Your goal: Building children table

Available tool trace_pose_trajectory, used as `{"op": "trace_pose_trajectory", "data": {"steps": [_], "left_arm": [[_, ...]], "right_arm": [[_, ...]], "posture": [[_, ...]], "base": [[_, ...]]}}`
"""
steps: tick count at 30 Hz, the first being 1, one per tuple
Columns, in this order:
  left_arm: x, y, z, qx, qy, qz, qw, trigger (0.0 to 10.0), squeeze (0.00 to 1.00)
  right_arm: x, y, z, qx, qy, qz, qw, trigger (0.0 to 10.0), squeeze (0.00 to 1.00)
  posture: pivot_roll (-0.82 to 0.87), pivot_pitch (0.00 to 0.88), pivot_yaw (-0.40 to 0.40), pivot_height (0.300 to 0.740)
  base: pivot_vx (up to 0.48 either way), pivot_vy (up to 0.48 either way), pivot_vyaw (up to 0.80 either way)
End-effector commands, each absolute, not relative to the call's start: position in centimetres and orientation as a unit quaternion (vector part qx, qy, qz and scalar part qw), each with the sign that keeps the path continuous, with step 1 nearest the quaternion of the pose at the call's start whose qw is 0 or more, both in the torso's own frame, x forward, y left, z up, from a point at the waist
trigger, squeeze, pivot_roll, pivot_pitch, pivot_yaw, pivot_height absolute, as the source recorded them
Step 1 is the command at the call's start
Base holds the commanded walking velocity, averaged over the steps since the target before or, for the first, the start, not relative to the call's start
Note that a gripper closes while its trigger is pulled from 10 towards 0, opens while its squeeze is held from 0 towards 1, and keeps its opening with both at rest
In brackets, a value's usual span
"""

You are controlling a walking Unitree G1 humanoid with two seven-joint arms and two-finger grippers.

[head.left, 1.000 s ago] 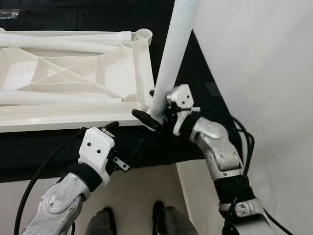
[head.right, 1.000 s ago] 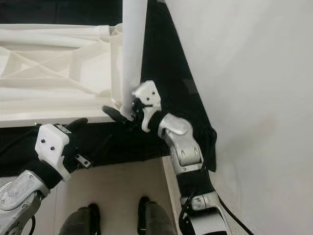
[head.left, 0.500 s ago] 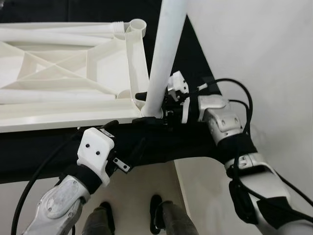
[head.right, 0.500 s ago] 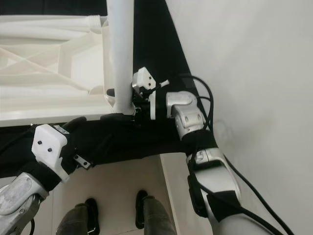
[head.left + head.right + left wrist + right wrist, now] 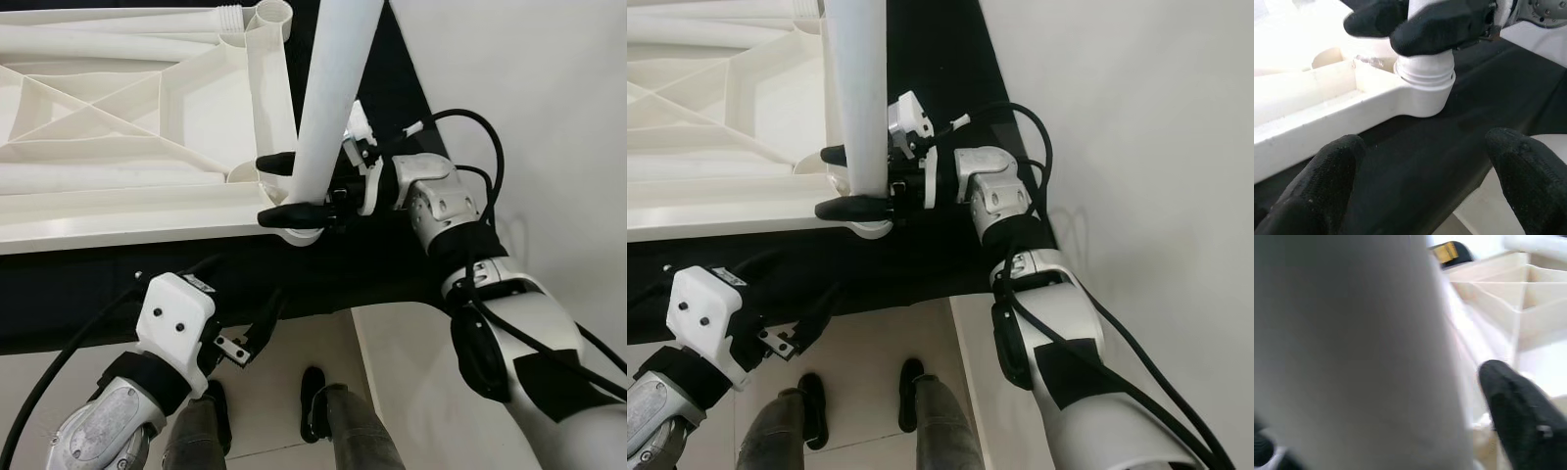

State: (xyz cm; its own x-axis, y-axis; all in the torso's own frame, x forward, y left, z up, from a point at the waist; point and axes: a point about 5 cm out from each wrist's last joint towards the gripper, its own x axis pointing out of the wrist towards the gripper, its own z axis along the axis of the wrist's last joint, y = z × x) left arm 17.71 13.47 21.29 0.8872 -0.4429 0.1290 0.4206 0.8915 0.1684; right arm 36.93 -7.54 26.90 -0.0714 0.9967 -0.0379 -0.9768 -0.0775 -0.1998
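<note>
Your right end effector point(image 5: 286, 186) is clamped on the white table leg point(image 5: 328, 93), one black finger on each side of it, just above the point where the leg's threaded end sits in the corner socket point(image 5: 1425, 90) of the upturned white table frame point(image 5: 127, 117). The leg stands nearly upright, leaning slightly. The frame lies ribbed side up on a black cloth point(image 5: 372, 264) that covers the tabletop; more white legs point(image 5: 108, 44) lie across the frame's far side. Your left end effector point(image 5: 1425, 176) hovers low near the front edge of the cloth, its fingers point(image 5: 1327, 176) spread wide and holding nothing, facing the socket corner. A person's feet point(image 5: 313, 392) stand on the pale floor below.
</note>
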Motion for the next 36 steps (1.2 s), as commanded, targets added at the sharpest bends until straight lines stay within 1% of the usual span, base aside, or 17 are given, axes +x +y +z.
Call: {"op": "trace_pose_trajectory", "data": {"steps": [1,6,11,16,20,23,25,26,27,28,29,30,31,32,33,35,36], "left_arm": [[17.5,13.3,20.9,0.069,-0.068,-0.234,0.967,10.0,0.0],[17.8,13.2,21.0,0.071,-0.071,-0.236,0.967,10.0,0.0],[18.0,13.2,21.1,0.072,-0.071,-0.238,0.966,10.0,0.0],[18.2,13.1,21.1,0.071,-0.073,-0.242,0.965,10.0,0.0],[18.3,13.0,21.1,0.069,-0.073,-0.243,0.965,10.0,0.0],[18.5,12.9,21.0,0.066,-0.075,-0.249,0.963,10.0,0.0],[18.6,12.8,21.0,0.065,-0.075,-0.249,0.963,10.0,0.0],[18.6,12.8,21.0,0.065,-0.075,-0.25,0.963,10.0,0.0],[18.6,12.8,21.0,0.065,-0.075,-0.25,0.963,10.0,0.0],[18.5,12.8,20.9,0.064,-0.074,-0.251,0.963,10.0,0.0],[18.4,12.8,20.8,0.063,-0.072,-0.252,0.963,10.0,0.0],[18.5,12.9,20.8,0.061,-0.072,-0.251,0.963,10.0,0.0],[18.5,12.9,20.8,0.061,-0.072,-0.251,0.963,10.0,0.0],[18.6,13.0,20.7,0.061,-0.071,-0.25,0.964,10.0,0.0],[18.6,13.0,20.7,0.06,-0.07,-0.251,0.964,10.0,0.0],[18.7,12.8,20.6,0.056,-0.07,-0.256,0.963,10.0,0.0],[18.7,12.6,20.5,0.054,-0.07,-0.26,0.962,10.0,0.0]], "right_arm": [[36.9,-7.6,26.8,-0.079,-0.065,0.735,0.671,0.0,0.0],[36.9,-8.1,27.3,-0.083,-0.076,0.736,0.668,0.0,0.0],[37.1,-9.3,28.0,-0.083,-0.111,0.724,0.675,0.0,0.0],[37.0,-10.1,27.6,-0.088,-0.119,0.717,0.681,0.0,0.0],[36.9,-11.0,26.9,-0.089,-0.118,0.704,0.695,0.0,0.0],[36.6,-12.5,24.2,-0.119,-0.096,0.658,0.737,0.0,0.0],[36.5,-12.8,23.8,-0.126,-0.092,0.649,0.744,0.0,0.0],[36.6,-13.0,22.6,-0.121,-0.074,0.595,0.791,0.0,0.0],[36.6,-13.0,22.6,-0.121,-0.074,0.595,0.791,0.0,0.0],[36.9,-12.9,20.7,-0.117,-0.055,0.465,0.876,0.0,0.0],[35.5,-13.7,18.4,-0.122,-0.044,0.27,0.954,0.0,0.0],[32.6,-13.8,15.6,-0.141,-0.013,0.206,0.968,0.0,0.0],[32.6,-13.8,15.6,-0.141,-0.013,0.206,0.968,0.0,0.0],[30.5,-13.7,14.1,-0.162,0.003,0.187,0.969,0.0,0.0],[29.8,-13.0,13.5,-0.183,0.009,0.222,0.958,0.0,0.0],[30.7,-12.7,13.8,-0.176,0.005,0.235,0.956,0.0,0.0],[31.6,-12.9,14.4,-0.169,-0.002,0.222,0.96,0.0,0.0]], "posture": [[0.24,0.411,-0.128,0.74],[0.23,0.396,-0.126,0.74],[0.22,0.381,-0.118,0.74],[0.21,0.378,-0.115,0.74],[0.2,0.373,-0.113,0.74],[0.16,0.364,-0.122,0.74],[0.16,0.364,-0.122,0.74],[0.14,0.371,-0.151,0.74],[0.14,0.371,-0.151,0.74],[0.12,0.372,-0.171,0.74],[0.12,0.371,-0.167,0.74],[0.13,0.381,-0.145,0.74],[0.13,0.381,-0.145,0.74],[0.11,0.371,-0.129,0.74],[0.11,0.363,-0.123,0.74],[0.1,0.354,-0.124,0.74],[0.1,0.354,-0.124,0.74]], "base": [[0.0,0.0,0.0],[0.0,0.0,0.0],[0.0,0.0,0.0],[0.0,0.0,0.0],[0.0,0.0,0.0],[0.0,0.0,0.0],[0.0,0.0,0.0],[0.0,0.0,0.0],[0.0,0.0,0.0],[0.0,0.0,0.0],[0.0,0.0,0.0],[0.0,0.0,0.0],[0.0,0.0,0.0],[0.0,0.0,0.0],[0.0,0.0,0.0],[0.0,0.0,0.0],[0.0,0.0,0.0]]}}
